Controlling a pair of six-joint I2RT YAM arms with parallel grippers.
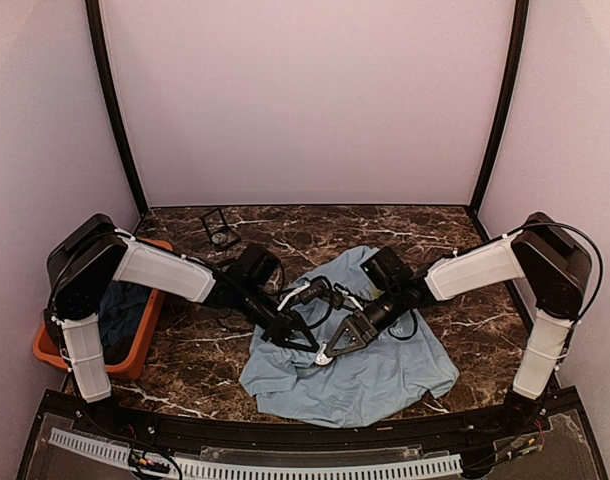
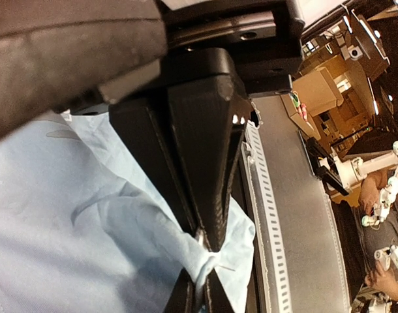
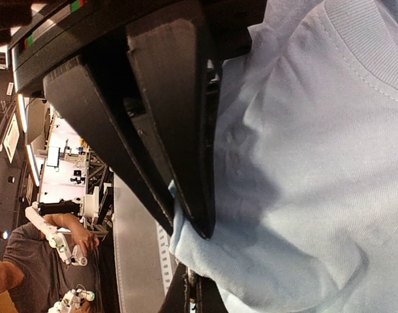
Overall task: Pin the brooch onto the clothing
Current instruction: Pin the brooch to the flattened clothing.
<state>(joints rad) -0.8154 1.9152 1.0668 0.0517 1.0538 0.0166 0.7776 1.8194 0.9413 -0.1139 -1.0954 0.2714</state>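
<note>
Top view: both arms meet over T-shirt (image 1: pixel 385 380), crumpled mid-tabletop (image 1: pixel 455 250). Left end effector (image 1: pixel 307 342) and right end effector (image 1: pixel 330 352) almost tip to tip. Brooch likely the small shiny object in top view, between tips.

Left wrist: fingers (image 2: pixel 215 195) nearly closed, pinching raised fabric ridge.

Right wrist: fingers closed on fold below collar.

Judgement: hold fold taut, press tips squarely, avoid tugging.

Bin (image 1: pixel 145 335) left of shirt (image 1: pixel 375 385), case (image 1: pixel 221 230) behind

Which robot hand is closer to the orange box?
Left. The left gripper pinches the T-shirt on the side facing the orange box; the right gripper pinches it just beyond, farther away.
</note>
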